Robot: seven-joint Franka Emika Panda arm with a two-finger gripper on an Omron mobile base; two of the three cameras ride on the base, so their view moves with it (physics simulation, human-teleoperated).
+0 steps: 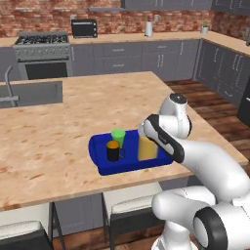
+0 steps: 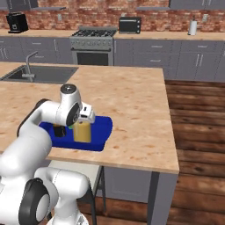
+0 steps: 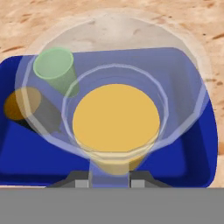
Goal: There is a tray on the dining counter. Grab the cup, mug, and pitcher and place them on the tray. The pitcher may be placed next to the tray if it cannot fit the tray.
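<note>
A deep-blue tray (image 1: 103, 167) (image 2: 103, 126) (image 3: 192, 144) lies near the front edge of the dining counter (image 1: 73, 112). Inside it the green cup (image 1: 117, 136) (image 3: 54, 65) stands at the back left, with the black mug (image 1: 113, 151) (image 2: 59, 131) (image 3: 22, 105) just in front of it. The clear pitcher (image 1: 146, 149) (image 2: 82, 132) (image 3: 116, 118) with orange-yellow liquid is upright over the tray's right part, beside cup and mug. My gripper (image 2: 85, 115) (image 3: 109, 181) comes from above and is shut on the pitcher's rim. Whether the pitcher's base touches the tray I cannot tell.
A sink (image 1: 29, 93) with a faucet is set into the counter at the far left. Stools (image 1: 132, 205) stand under the counter's front edge. The stove (image 1: 43, 49) and grey cabinets line the brick back wall. My own arm hides part of the tray's right end.
</note>
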